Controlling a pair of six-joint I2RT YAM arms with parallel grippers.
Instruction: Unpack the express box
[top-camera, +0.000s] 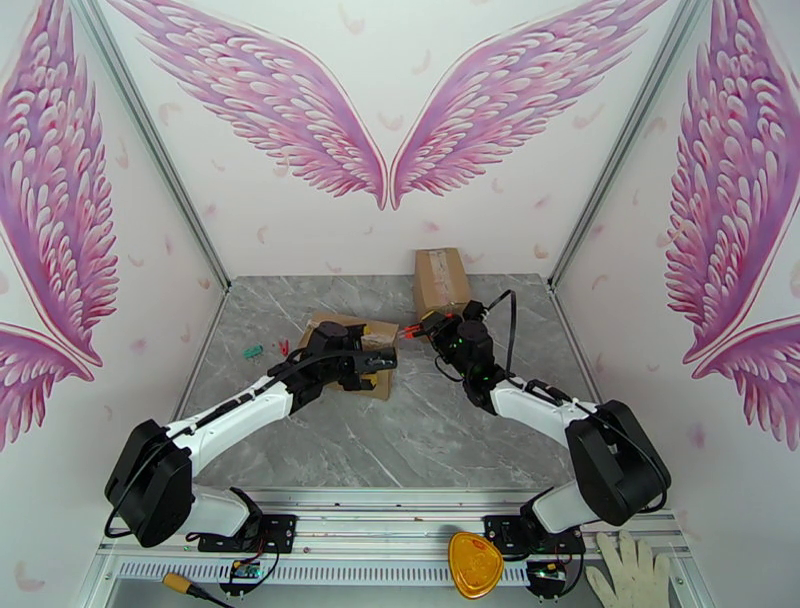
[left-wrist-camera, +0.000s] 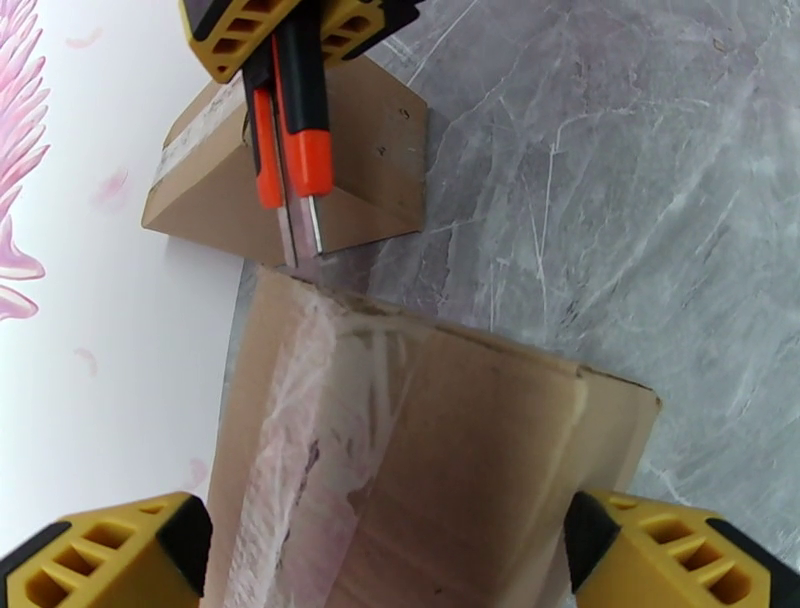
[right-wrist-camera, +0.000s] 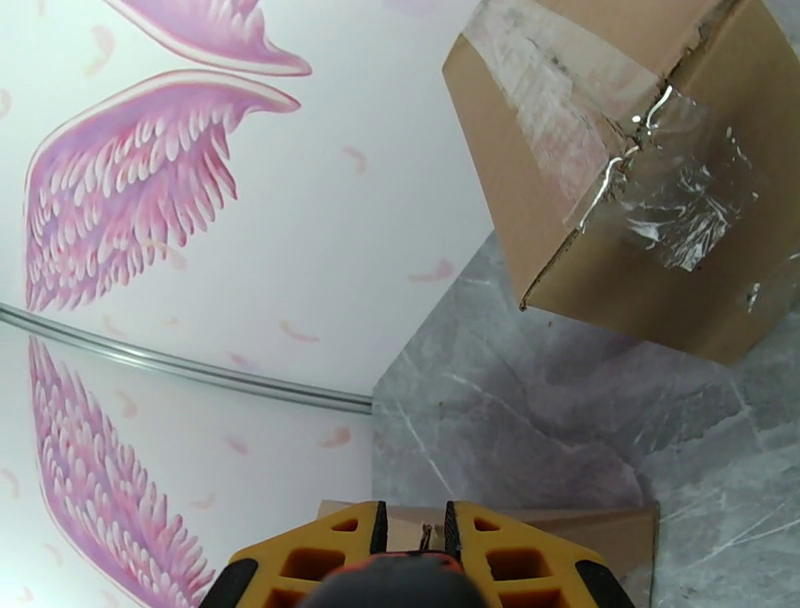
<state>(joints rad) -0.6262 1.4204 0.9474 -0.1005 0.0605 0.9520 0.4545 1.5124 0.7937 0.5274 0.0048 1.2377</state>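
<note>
Right gripper (right-wrist-camera: 413, 540) is clenched on the orange-black utility knife (left-wrist-camera: 298, 130), its steel blade tip at the taped cardboard express box (left-wrist-camera: 450, 450), nine o'clock from the claw. Left gripper (left-wrist-camera: 388, 530) is released, ribbed yellow fingers (left-wrist-camera: 110, 560) flanking that box. Second carton (top-camera: 441, 280) sits at twelve o'clock on the grey marble table (top-camera: 430, 440).

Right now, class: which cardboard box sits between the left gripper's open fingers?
The mid-table box, straddled by the left gripper; the other box stands against the back wall.

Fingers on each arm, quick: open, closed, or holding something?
Left fingers: open, the box between them.
Right fingers: closed on the utility knife.
</note>
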